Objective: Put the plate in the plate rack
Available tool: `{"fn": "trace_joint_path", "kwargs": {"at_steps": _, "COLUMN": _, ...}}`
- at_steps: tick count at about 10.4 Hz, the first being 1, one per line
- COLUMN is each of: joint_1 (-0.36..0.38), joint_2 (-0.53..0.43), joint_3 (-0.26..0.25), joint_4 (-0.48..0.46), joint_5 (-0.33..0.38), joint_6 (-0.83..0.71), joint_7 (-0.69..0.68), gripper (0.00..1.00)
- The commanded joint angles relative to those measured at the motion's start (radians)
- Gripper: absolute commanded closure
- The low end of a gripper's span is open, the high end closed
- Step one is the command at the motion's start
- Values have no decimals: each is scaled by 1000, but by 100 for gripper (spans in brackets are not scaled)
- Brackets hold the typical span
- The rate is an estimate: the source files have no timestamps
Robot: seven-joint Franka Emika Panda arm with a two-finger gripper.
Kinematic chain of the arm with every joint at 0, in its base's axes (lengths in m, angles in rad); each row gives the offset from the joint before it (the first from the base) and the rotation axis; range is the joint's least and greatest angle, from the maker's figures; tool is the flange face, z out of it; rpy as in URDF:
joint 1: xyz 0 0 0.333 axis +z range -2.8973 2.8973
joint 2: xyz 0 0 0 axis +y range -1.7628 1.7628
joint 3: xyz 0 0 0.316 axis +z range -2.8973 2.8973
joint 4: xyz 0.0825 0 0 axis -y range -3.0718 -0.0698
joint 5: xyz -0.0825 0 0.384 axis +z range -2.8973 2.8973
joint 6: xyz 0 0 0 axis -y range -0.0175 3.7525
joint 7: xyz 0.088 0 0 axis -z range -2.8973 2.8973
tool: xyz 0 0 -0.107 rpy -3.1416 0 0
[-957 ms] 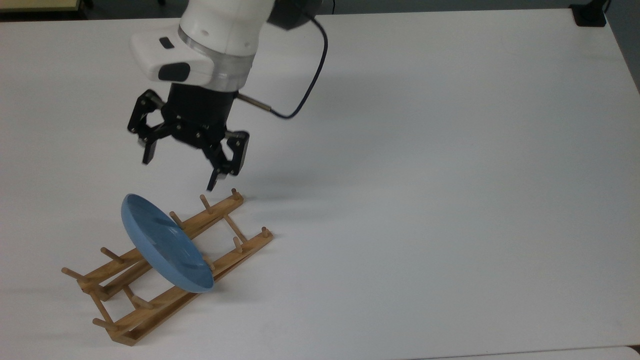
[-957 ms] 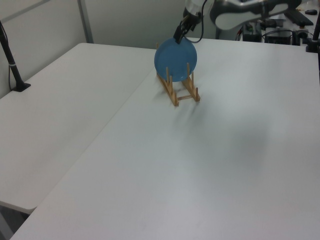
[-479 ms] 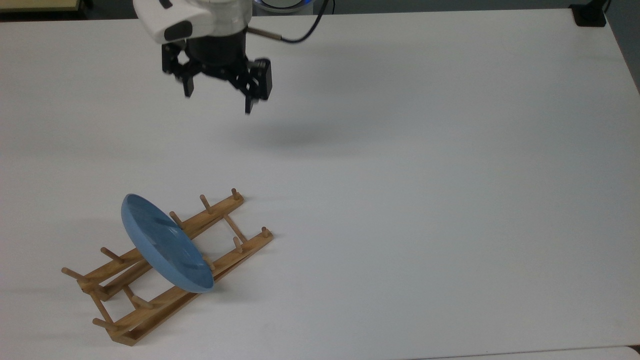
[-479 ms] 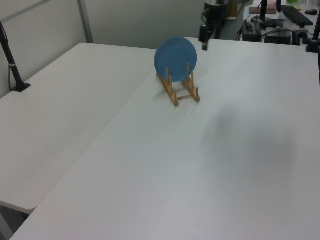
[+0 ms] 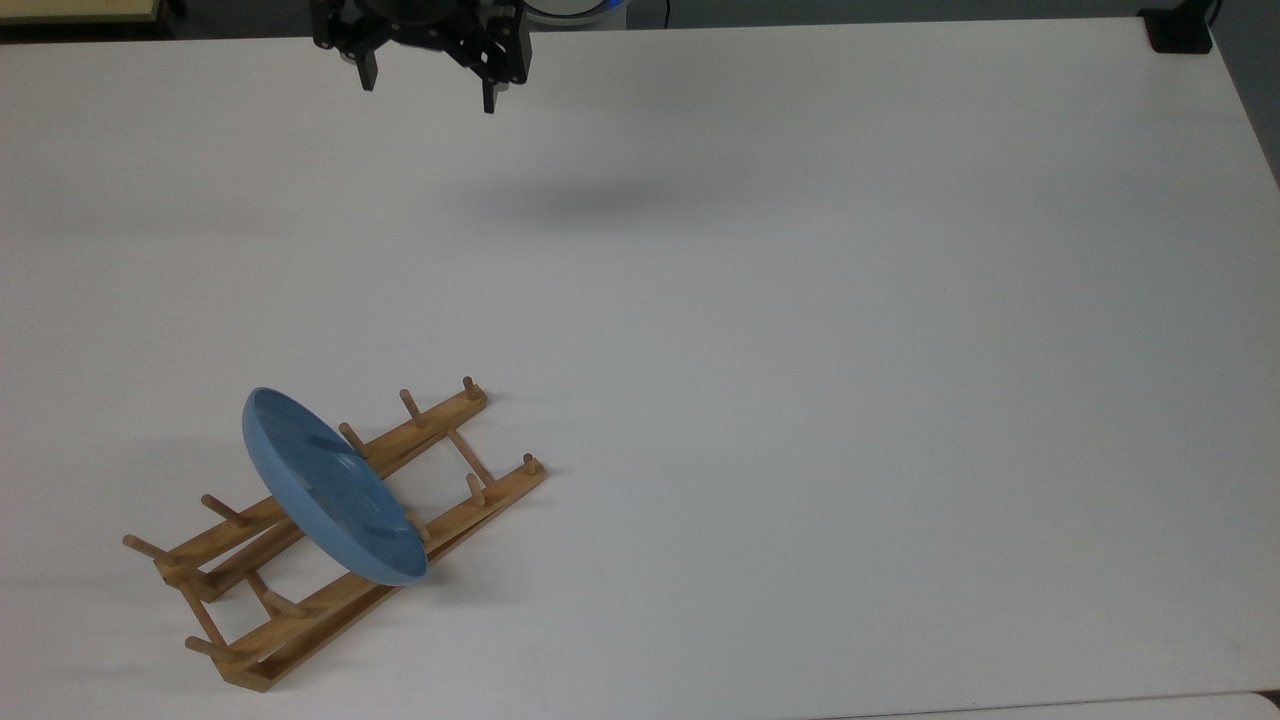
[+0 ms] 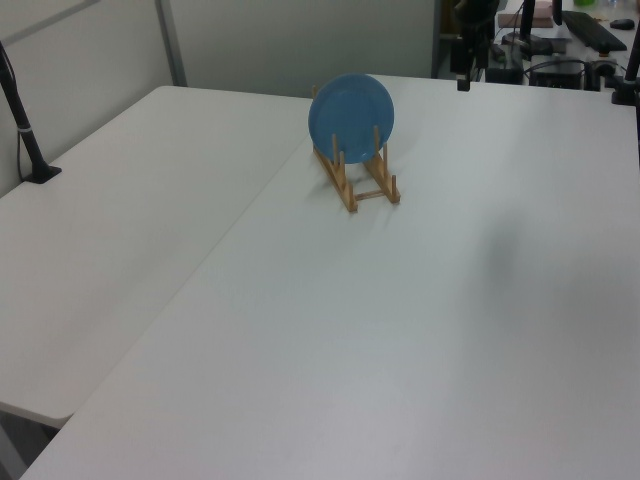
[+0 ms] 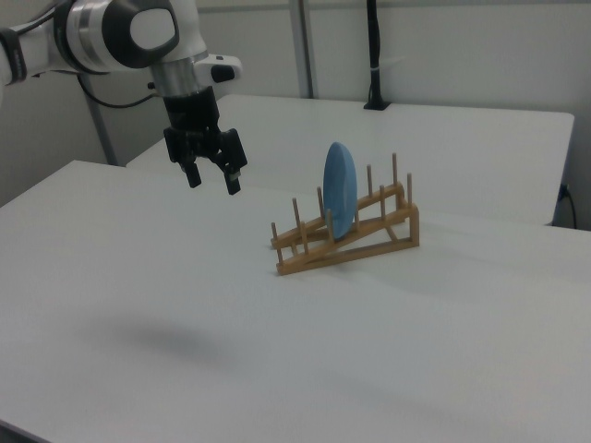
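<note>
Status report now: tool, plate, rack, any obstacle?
Tool open, empty, apart from rack. Plate standing on edge between pegs of plate rack. No obstacle on table.

The arm (image 7: pixel 120 37) is built of rounded white shells with a dark grey circular cap on the side of one joint and a silvery ring where the segments meet. Below the last white segment, which carries a small flat white block with a dark mark on its side, sits a black cylindrical wrist. From it hangs the tool (image 7: pixel 211 177), all black, made of angular linkages ending in two narrow fingers (image 5: pixel 490 95), and a dark cable loops behind the arm.
</note>
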Motion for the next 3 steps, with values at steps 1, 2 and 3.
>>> {"fn": "trace_joint_path", "kwargs": {"at_steps": 1, "joint_1": -3, "joint_2": -30, "joint_3": -3, "joint_4": -40, "joint_5": 24, "joint_6": 0, "joint_7": -29, "gripper": 0}}
{"fn": "trace_joint_path", "kwargs": {"at_steps": 2, "joint_1": -3, "joint_2": -30, "joint_3": -5, "joint_4": -39, "joint_5": 24, "joint_6": -2, "joint_7": -29, "gripper": 0}}
{"fn": "trace_joint_path", "kwargs": {"at_steps": 3, "joint_1": -3, "joint_2": -31, "joint_3": -6, "joint_4": -39, "joint_5": 24, "joint_6": -2, "joint_7": -29, "gripper": 0}}
